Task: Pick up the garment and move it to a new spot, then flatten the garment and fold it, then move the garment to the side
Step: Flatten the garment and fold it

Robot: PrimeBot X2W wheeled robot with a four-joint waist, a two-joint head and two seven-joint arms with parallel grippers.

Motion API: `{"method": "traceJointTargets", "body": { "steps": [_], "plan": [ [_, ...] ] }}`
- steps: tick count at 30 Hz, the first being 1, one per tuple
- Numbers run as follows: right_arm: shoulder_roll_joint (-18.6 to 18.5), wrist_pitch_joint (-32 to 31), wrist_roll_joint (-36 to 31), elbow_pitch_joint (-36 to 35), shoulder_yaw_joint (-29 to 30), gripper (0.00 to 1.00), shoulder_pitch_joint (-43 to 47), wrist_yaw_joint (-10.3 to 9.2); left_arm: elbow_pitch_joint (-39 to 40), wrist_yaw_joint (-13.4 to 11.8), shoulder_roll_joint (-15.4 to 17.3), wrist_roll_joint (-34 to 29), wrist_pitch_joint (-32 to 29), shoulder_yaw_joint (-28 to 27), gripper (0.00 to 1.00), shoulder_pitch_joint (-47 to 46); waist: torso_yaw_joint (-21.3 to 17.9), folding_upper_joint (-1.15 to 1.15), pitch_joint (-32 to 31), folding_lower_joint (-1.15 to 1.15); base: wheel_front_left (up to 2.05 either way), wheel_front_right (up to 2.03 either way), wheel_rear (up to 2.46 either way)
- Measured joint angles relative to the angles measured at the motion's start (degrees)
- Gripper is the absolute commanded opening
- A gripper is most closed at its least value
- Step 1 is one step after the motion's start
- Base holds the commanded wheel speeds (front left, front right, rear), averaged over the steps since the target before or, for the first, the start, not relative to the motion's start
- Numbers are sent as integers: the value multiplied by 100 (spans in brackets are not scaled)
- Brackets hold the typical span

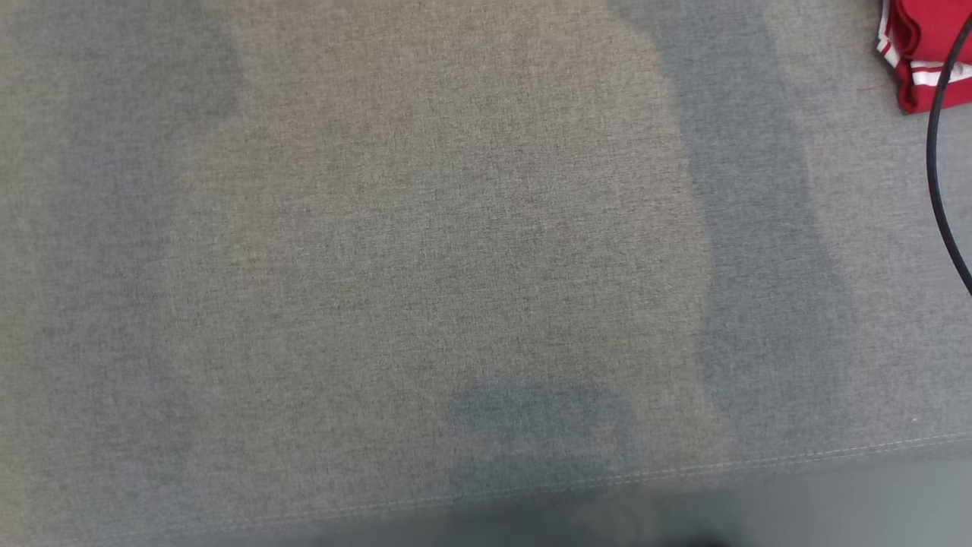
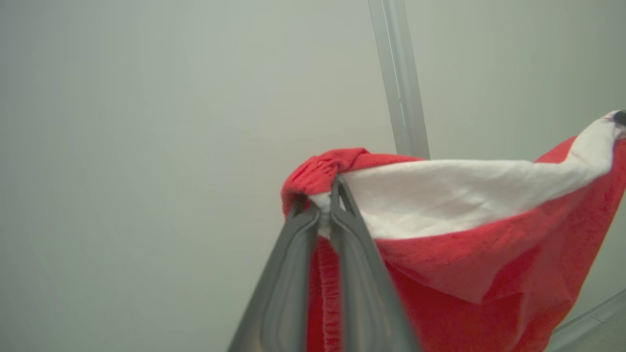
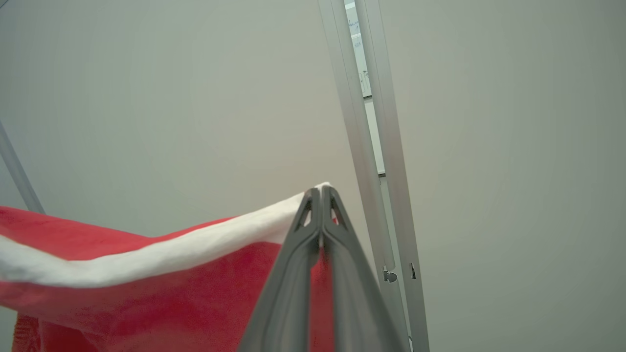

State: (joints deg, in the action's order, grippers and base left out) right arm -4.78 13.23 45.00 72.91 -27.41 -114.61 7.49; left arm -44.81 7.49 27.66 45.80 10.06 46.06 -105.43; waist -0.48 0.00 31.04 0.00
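Note:
A red garment point(image 2: 464, 254) with a wide white band hangs stretched in the air between my two grippers, in front of a pale wall. My left gripper point(image 2: 332, 193) is shut on a bunched red and white corner of it. My right gripper point(image 3: 320, 193) is shut on the white edge at the garment's point(image 3: 146, 293) other end. In the left wrist view the cloth runs off to the right, up to a small dark tip point(image 2: 620, 117) at the frame's edge. The lower part of the garment is cut off by the bottom of both wrist views.
The head view looks down on a grey fabric surface point(image 1: 425, 251) with a stitched front edge point(image 1: 759, 463). A folded red and white cloth point(image 1: 915, 53) lies at its far right corner, crossed by a black cable point(image 1: 935, 175). A metal post point(image 3: 371, 146) stands behind the grippers.

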Motion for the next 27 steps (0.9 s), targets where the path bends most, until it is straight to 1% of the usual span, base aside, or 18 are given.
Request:
{"method": "traceJointTargets", "body": {
  "steps": [2,6,9,12,16,19,23,27],
  "plan": [
    [38,5,-33,13,-24,0,-34,0,-93,0,-46,-25,135,12,0,-40,20,0,45,0,0,0,0],
    [80,-2,-55,22,-123,0,-44,0,-92,0,-165,152,292,30,0,15,58,0,194,0,0,0,0],
    [71,-3,-60,-81,-197,0,-12,0,12,0,-126,216,372,88,0,224,100,0,329,0,0,0,0],
    [18,-3,44,-299,-264,0,221,0,164,0,-35,344,436,90,0,491,146,0,452,0,0,0,0],
    [-92,-54,264,-751,-443,0,780,0,470,0,135,453,472,34,0,985,200,0,496,0,0,0,0],
    [-202,-56,545,-1198,-564,0,1318,0,827,0,276,517,491,-203,0,1498,201,0,419,0,0,0,0],
    [-364,-54,960,-1841,-789,0,2223,0,1350,-2,383,396,491,-497,0,2380,161,0,224,0,0,0,0],
    [-598,0,1334,-2459,-1010,0,3136,0,1952,-122,372,275,492,-878,0,3463,122,0,-55,0,0,0,0]
  ]
}}
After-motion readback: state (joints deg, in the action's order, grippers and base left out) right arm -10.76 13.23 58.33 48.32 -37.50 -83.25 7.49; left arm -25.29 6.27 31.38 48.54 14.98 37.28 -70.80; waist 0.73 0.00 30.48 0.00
